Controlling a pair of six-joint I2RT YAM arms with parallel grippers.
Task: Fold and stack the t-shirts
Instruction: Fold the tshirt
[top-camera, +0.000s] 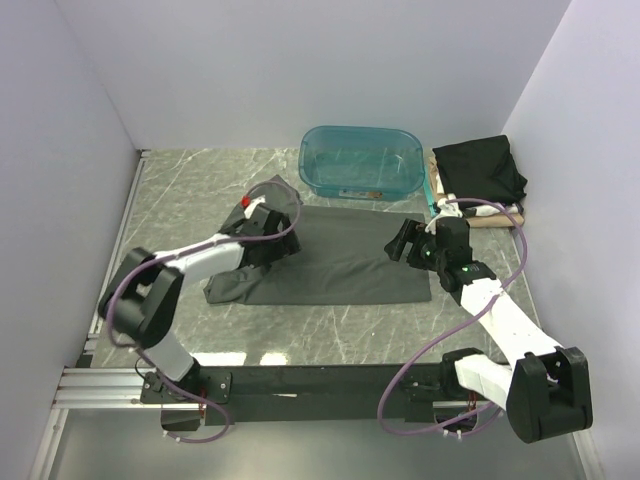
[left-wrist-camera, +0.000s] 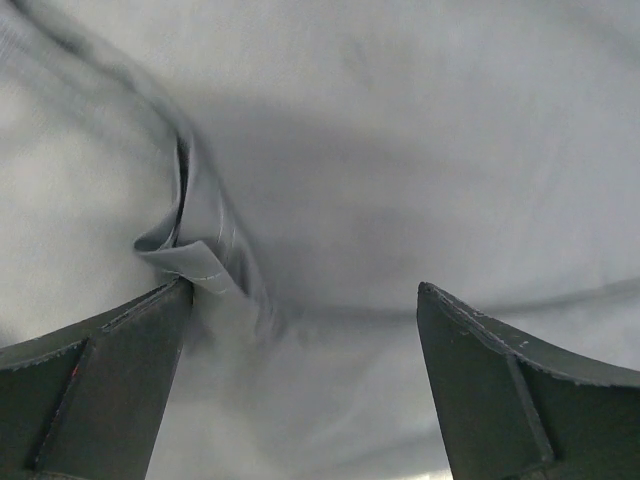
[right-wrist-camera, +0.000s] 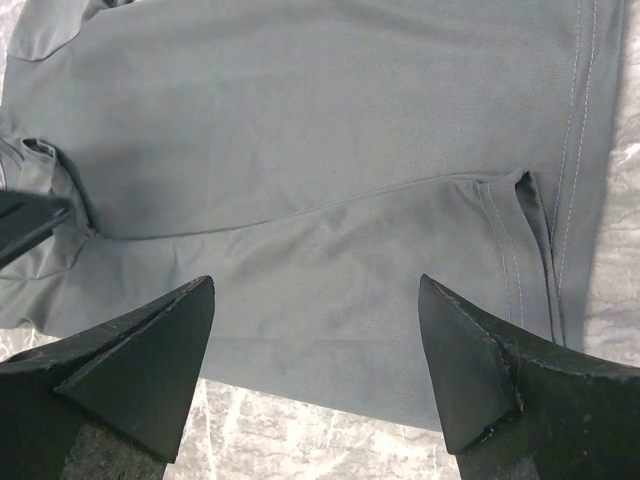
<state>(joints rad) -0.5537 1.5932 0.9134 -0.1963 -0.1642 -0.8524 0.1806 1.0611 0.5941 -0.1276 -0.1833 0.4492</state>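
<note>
Tee (top-camera: 340, 265), charcoal, lies spread on table (top-camera: 200, 190) just in front of teal tub (top-camera: 360, 160); left gripper (left-wrist-camera: 305, 288) and right gripper (right-wrist-camera: 315, 285) poised over opposite ends, jaws wide, holding nothing.

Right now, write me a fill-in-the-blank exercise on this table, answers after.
The grey t-shirt lies spread just in front of the ___ tub.
The left gripper and the right gripper both stand over it with jaws ___.
The folded t-shirt topping the pile at the right is ___.
Missing: teal; open; black.
</note>
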